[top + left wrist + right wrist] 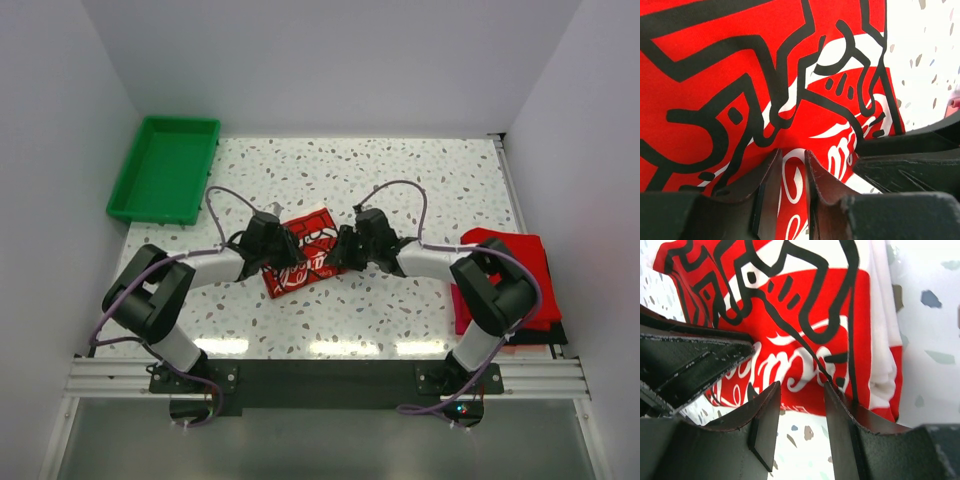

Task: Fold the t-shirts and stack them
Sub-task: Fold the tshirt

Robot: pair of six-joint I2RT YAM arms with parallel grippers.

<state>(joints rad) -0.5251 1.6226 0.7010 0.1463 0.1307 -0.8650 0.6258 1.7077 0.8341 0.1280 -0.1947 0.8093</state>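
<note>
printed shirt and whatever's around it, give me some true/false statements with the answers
1. The printed shirt lies folded on the table, between the left gripper and the right gripper. True.
2. A red shirt lies in the green tray. False: no shirt shows in it.
3. The red shirts are piled at the table's right edge. True.
4. The right gripper is over the red pile. False: it is at the printed shirt's edge.
</note>
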